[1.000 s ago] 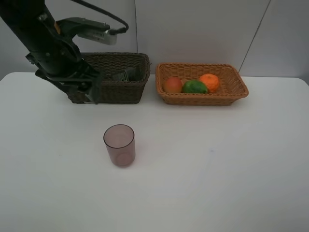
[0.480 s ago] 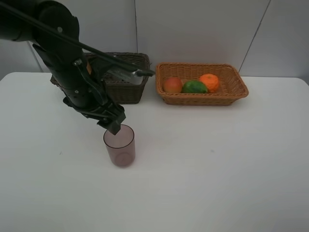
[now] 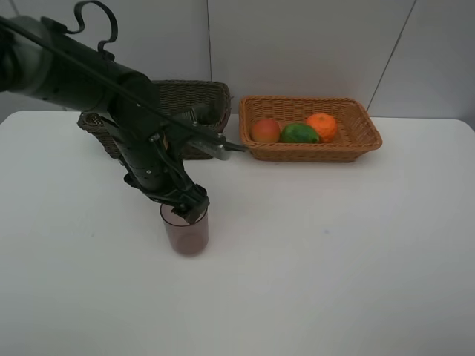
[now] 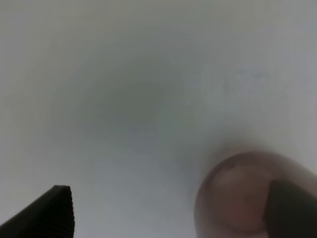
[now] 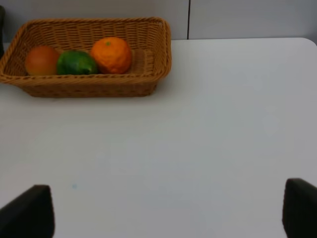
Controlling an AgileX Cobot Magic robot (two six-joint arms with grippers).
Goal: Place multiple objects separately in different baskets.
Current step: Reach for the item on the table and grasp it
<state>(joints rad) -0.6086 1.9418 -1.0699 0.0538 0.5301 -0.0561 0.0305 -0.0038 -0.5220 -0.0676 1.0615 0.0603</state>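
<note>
1. The left gripper hung at the rim of the translucent mauve cup, which stood upright on the white table, left of its middle and well forward of both baskets.
2. In the left wrist view its jaws were spread wide: one fingertip sat clear of the cup over bare table, while the other fingertip lay over the cup's mouth. Whether that finger touched the wall could not be told, and nothing was pinched.
3. The left arm reached down across the front of the dark brown basket, which stood near the table's back edge, left of centre. Part of that basket was hidden by the arm, so its contents could not all be made out.
4. The light orange-tan basket stood just beside the dark one, also near the back edge, right of centre.
5. Inside it lay three fruits in a row, close together: the red-orange peach-like fruit at the end nearest the dark basket, the green round fruit in the middle, and the orange beyond it.
6. The right gripper was out of the overhead view; its wrist view showed two dark fingertips set wide apart over bare table, holding nothing, with the tan basket well ahead of them.
</note>
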